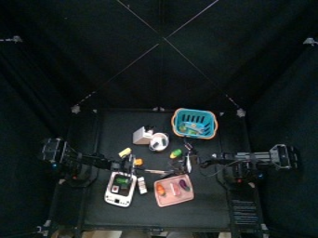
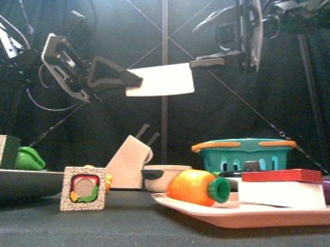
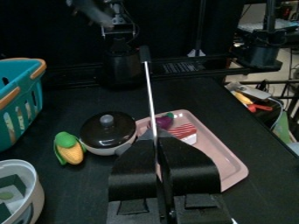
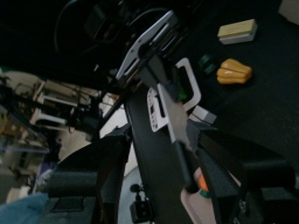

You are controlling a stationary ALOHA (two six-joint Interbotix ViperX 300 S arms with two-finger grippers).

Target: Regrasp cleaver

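The cleaver (image 2: 161,80) has a broad pale blade and hangs level in the air above the table. My left gripper (image 2: 111,75) is shut on its left end; in the left wrist view the blade (image 3: 149,105) runs edge-on between the jaws. My right gripper (image 2: 210,61) hovers at the blade's upper right corner with its jaws apart. In the right wrist view the cleaver (image 4: 152,39) lies just beyond the right jaws' tips. From above, the cleaver (image 1: 159,170) sits between the left gripper (image 1: 134,165) and the right gripper (image 1: 189,160).
Below stand a teal basket (image 2: 245,154), a white knife block (image 2: 129,159), a white pot (image 3: 107,133) with a dark lid, a pink tray (image 2: 233,207) with an orange toy vegetable (image 2: 200,186), a green pepper (image 2: 31,159) and a small framed card (image 2: 84,188).
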